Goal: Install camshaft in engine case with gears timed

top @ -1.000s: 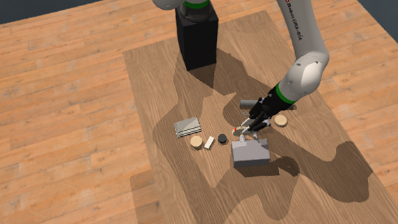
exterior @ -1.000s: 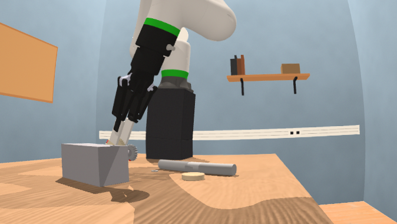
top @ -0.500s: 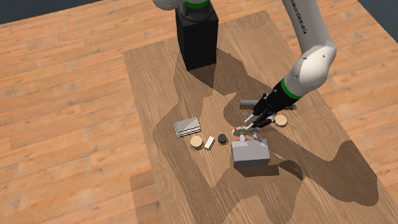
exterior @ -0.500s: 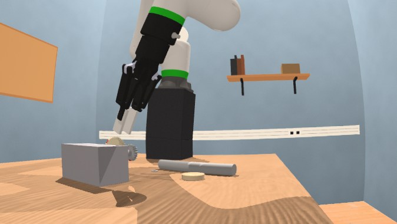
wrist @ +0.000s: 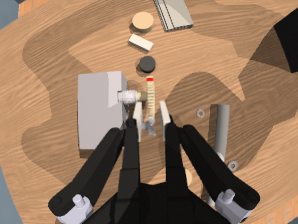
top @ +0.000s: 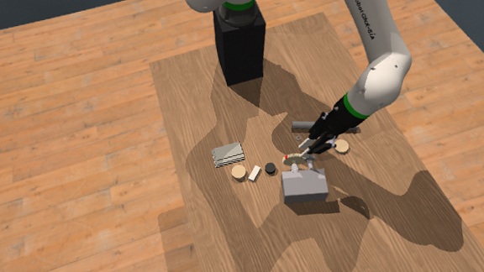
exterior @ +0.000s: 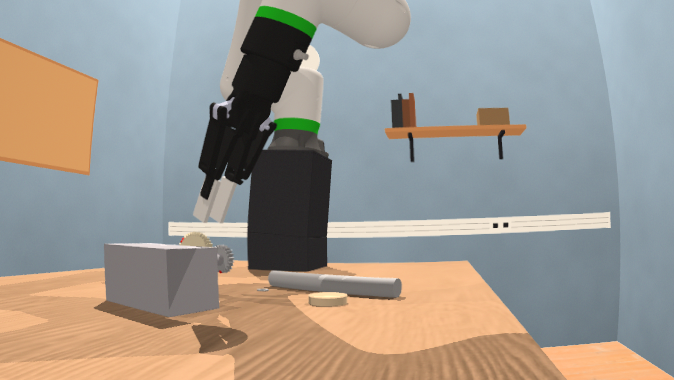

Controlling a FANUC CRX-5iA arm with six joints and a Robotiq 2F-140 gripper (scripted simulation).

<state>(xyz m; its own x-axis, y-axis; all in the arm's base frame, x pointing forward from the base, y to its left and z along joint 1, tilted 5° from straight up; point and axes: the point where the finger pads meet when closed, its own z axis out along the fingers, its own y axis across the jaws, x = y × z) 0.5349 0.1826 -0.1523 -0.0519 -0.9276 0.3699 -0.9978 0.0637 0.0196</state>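
The grey engine case [top: 304,186] [exterior: 150,280] [wrist: 96,112] stands upright on the table. The camshaft's big tan gear [top: 291,158] [exterior: 196,240] [wrist: 150,103] sits against the case's front face, with a red mark on its rim. The small grey crank gear [exterior: 226,258] sits beside it on the same face. Whether the marked tooth and gap line up is too small to tell. My gripper [top: 306,150] [exterior: 212,212] [wrist: 150,109] hangs tilted a little above the big gear. Its fingers stand a narrow gap apart with nothing between them.
A grey rod [top: 303,126] [exterior: 335,284] [wrist: 221,129], a wooden disc [top: 342,146] [exterior: 327,299] and a small washer [top: 298,137] [exterior: 261,289] lie beyond the case. A finned block [top: 228,154] [wrist: 173,12], tan disc [top: 238,172], white block [top: 254,173] and black disc [top: 270,168] lie to its left. The robot's black base [top: 241,47] [exterior: 290,210] stands behind.
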